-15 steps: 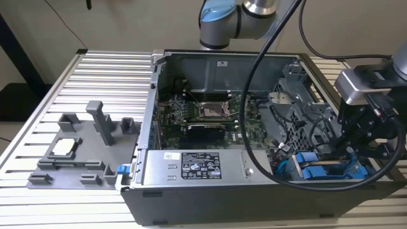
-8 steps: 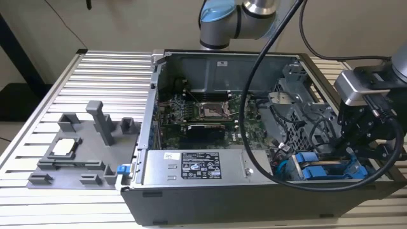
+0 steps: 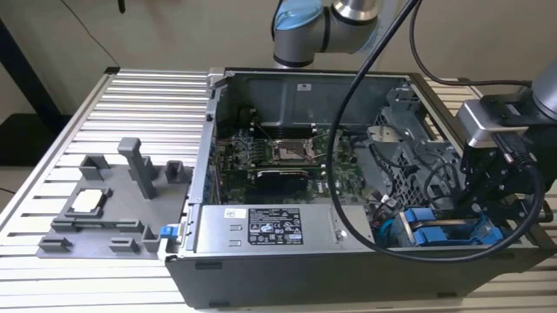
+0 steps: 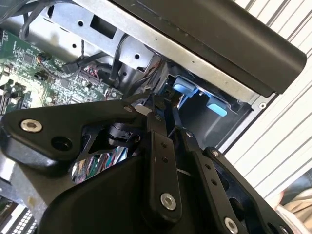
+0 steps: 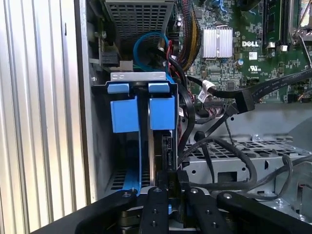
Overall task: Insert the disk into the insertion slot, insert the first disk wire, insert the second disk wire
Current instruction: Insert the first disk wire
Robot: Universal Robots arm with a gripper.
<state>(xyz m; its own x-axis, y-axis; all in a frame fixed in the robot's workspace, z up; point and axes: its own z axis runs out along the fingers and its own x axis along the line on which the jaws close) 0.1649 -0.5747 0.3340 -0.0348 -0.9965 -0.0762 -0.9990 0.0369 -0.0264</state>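
Observation:
In the first wrist view, two blue-fronted carriers stand side by side in the drive bay. The disk (image 5: 162, 113) is the one beside the black cables, seated in its slot with its dark edge showing below the blue front. My gripper (image 5: 173, 189) sits right behind it, shut on a small black wire connector (image 5: 173, 175) held against the disk's rear edge. In the exterior view the gripper (image 3: 477, 210) reaches down into the bay (image 3: 435, 233) at the case's right front corner. In the second wrist view its fingertips (image 4: 157, 108) nearly meet just short of the blue tabs (image 4: 185, 87).
Black cable loops (image 5: 234, 161) and a blue cable (image 5: 146, 41) crowd the space beside the bay. The motherboard (image 3: 287, 153) and power supply (image 3: 265, 228) fill the open case. A grey fixture (image 3: 113, 208) stands on the slatted table at the exterior view's left.

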